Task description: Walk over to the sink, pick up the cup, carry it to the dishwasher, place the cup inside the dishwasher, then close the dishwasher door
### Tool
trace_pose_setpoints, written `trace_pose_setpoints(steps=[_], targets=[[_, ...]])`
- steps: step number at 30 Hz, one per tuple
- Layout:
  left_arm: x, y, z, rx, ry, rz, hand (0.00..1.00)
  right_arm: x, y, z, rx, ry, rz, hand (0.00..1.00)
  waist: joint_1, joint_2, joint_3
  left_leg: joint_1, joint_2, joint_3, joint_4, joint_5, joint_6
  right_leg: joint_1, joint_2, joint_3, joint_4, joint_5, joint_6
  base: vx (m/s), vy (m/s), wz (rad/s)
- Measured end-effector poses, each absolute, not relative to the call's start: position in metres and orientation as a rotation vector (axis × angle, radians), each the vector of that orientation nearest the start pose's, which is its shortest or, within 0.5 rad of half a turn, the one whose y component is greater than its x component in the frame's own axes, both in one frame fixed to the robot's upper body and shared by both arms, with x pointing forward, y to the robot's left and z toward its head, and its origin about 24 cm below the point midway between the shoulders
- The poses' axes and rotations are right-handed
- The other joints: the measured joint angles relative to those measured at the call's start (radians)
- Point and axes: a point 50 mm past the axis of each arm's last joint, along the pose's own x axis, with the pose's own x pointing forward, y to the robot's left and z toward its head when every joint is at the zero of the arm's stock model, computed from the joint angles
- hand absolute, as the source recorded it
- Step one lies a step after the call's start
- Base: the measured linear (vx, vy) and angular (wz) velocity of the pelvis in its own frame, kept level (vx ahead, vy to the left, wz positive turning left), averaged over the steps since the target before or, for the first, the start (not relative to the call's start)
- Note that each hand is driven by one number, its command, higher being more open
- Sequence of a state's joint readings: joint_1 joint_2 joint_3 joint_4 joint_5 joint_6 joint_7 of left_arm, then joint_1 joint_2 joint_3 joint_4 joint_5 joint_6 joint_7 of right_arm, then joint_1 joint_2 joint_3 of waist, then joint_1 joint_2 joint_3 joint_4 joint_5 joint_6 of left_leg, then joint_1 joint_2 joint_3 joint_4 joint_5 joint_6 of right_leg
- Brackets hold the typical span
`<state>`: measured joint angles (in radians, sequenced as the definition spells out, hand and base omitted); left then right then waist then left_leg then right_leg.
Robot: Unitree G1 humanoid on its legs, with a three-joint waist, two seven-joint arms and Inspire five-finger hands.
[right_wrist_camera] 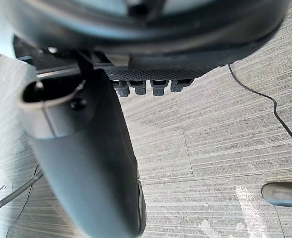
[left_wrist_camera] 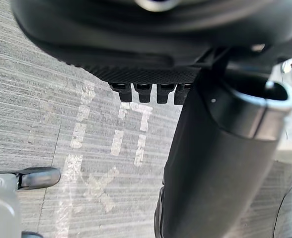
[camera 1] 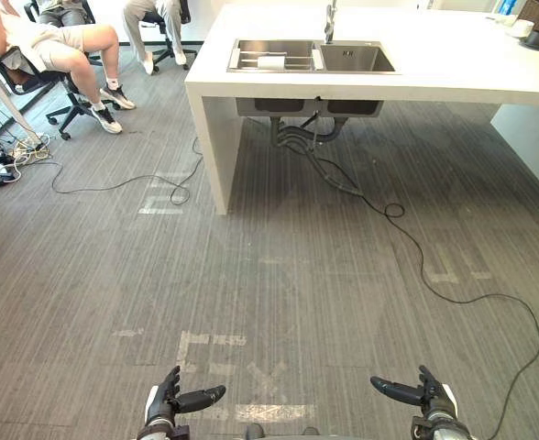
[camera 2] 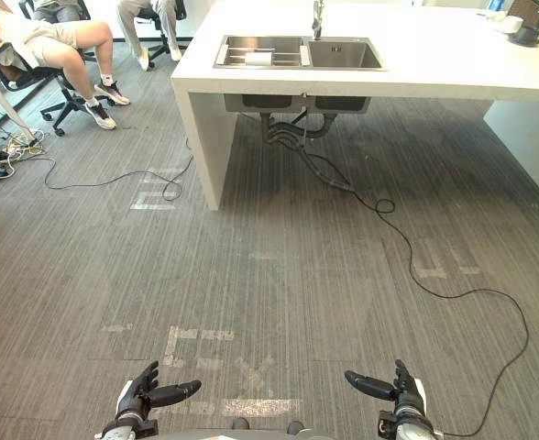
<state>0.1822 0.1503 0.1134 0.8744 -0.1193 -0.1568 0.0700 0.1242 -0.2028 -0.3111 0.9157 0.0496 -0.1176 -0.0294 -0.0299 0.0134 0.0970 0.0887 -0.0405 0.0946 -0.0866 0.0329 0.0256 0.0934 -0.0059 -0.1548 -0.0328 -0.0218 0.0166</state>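
A steel double sink (camera 1: 312,57) is set in a white counter (camera 1: 453,64) far ahead, with a tap (camera 1: 329,23) behind it. In its left basin lies a small white object (camera 1: 271,60), which may be the cup. Both hands hang low, far from the sink. My left hand (camera 1: 169,400) is at the lower left with its fingers relaxed and its thumb (left_wrist_camera: 215,163) pointing inward, holding nothing. My right hand (camera 1: 432,394) mirrors it at the lower right, its thumb (right_wrist_camera: 86,158) also pointing inward and its fingers (right_wrist_camera: 151,87) empty.
Grey carpet with white tape marks (camera 1: 210,344) stretches ahead to the counter. A black cable (camera 1: 453,284) snakes from under the sink across the floor on the right. People sit on office chairs (camera 1: 68,55) at the far left. A white cup (camera 1: 522,27) stands on the counter's far right.
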Motion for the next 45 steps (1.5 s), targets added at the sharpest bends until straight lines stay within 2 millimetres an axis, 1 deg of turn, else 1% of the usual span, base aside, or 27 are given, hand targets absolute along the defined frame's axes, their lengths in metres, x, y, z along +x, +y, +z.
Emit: trace_pose_setpoints(steps=[11,27,36,39,42,44,45], targets=[[0.095,0.232,-0.14,0.027,0.882,0.34,1.0,0.102,-0.281,-0.128,-0.031,0.864,-0.496,1.0,0.005,0.003,0.001,-0.001,0.0,-0.002,0.0,0.0,0.0,0.0,0.0,-0.006,0.0,-0.001,-0.001,0.0,0.0,0.0],[0.094,0.229,-0.141,0.018,0.888,0.336,1.0,0.1,-0.28,-0.13,-0.024,0.881,-0.498,1.0,0.006,0.01,0.004,0.01,0.001,0.007,-0.001,-0.001,-0.001,0.01,0.002,0.008,-0.003,0.0,-0.001,0.0,0.0,-0.01],[0.095,0.228,-0.141,0.018,0.887,0.334,1.0,0.101,-0.28,-0.13,-0.022,0.878,-0.499,1.0,0.012,0.011,0.005,0.01,0.007,0.026,-0.001,-0.012,-0.005,0.009,0.008,0.021,-0.013,0.0,-0.002,-0.01,-0.013,-0.06],[0.095,0.228,-0.141,0.018,0.885,0.333,1.0,0.102,-0.28,-0.129,-0.021,0.874,-0.498,1.0,0.014,0.014,0.006,0.007,0.007,0.033,0.0,-0.019,-0.005,0.006,0.008,0.028,-0.018,0.0,-0.002,0.0,-0.01,-0.07],[0.096,0.228,-0.14,0.017,0.879,0.332,1.0,0.109,-0.28,-0.128,-0.018,0.858,-0.494,1.0,0.017,0.017,0.008,-0.005,0.007,0.048,0.0,-0.03,0.0,-0.011,0.008,0.043,-0.018,0.0,-0.002,0.0,0.002,-0.15],[0.098,0.227,-0.139,0.017,0.87,0.33,1.0,0.115,-0.279,-0.126,-0.011,0.844,-0.492,1.0,0.017,0.018,0.011,-0.02,0.005,0.055,0.023,-0.052,0.004,-0.019,0.005,0.05,-0.013,-0.003,0.004,0.04,0.022,-0.14],[0.1,0.226,-0.139,0.014,0.862,0.328,1.0,0.118,-0.279,-0.125,0.004,0.832,-0.498,1.0,0.019,0.02,0.013,-0.039,0.005,0.057,0.062,-0.077,0.009,-0.033,0.0,0.056,0.012,-0.018,0.013,0.07,0.042,-0.11]])
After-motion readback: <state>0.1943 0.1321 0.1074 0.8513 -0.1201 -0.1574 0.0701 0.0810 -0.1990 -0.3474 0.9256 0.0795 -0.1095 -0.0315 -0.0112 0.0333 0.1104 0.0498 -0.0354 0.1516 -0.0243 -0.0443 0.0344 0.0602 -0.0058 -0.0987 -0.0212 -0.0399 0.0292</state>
